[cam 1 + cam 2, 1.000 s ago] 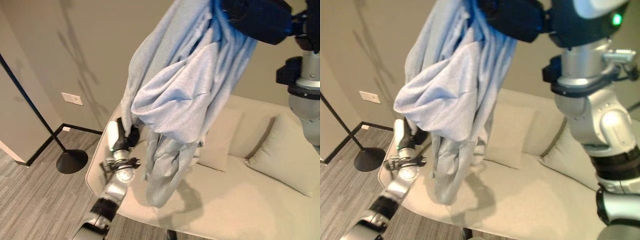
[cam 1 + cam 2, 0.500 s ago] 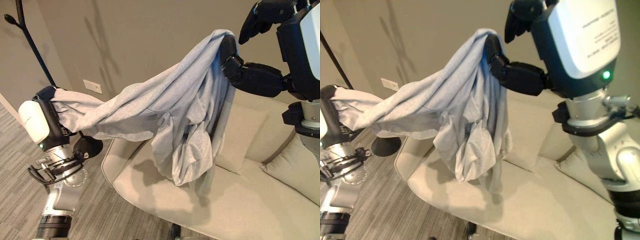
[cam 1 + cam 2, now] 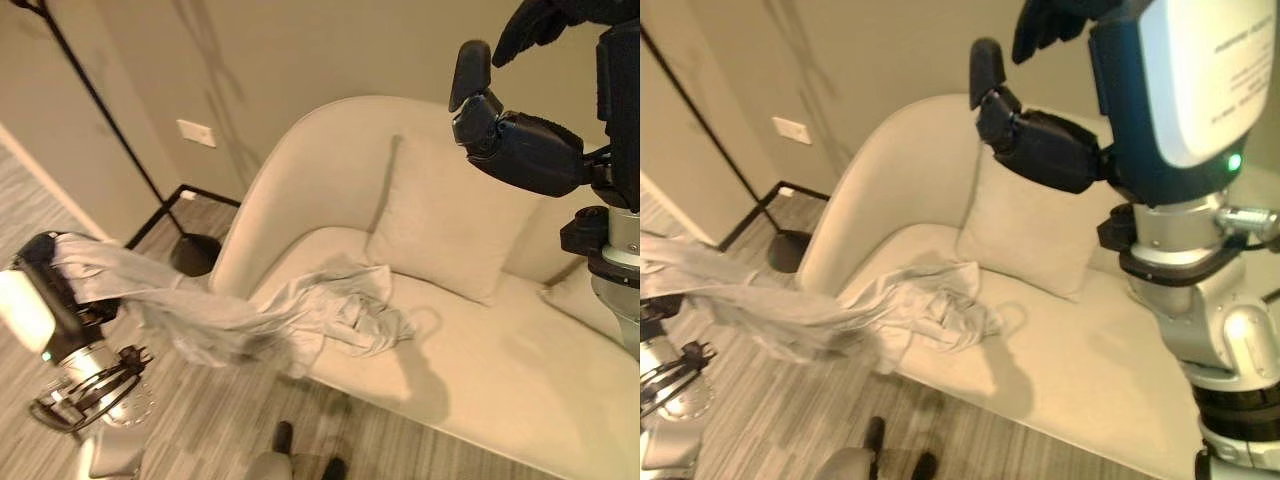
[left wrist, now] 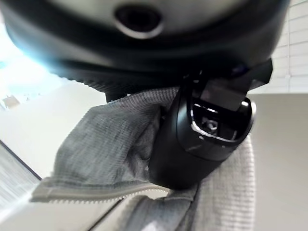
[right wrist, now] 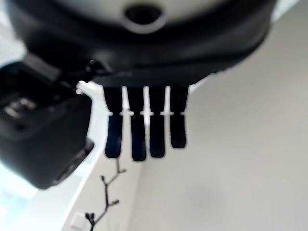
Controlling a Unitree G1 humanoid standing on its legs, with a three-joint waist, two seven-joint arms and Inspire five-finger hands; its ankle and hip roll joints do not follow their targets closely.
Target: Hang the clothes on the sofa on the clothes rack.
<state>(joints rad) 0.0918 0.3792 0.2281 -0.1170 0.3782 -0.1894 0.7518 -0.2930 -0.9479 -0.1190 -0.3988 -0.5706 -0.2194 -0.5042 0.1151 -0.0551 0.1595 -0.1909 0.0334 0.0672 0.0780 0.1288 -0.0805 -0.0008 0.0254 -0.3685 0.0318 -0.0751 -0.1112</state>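
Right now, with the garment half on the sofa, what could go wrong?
1. The left hand alone grips the garment; the right hand is open above the sofa. One grip may slip.
2. The garment sags between hand and seat, close to the floor, so it could drag there.
3. The rack stands beside the sofa; a trailing garment may snag on the sofa edge or the rack's base.

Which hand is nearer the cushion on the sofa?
Right. The right hand hovers open high above the cushion; the left hand grips the garment beyond the sofa's end.
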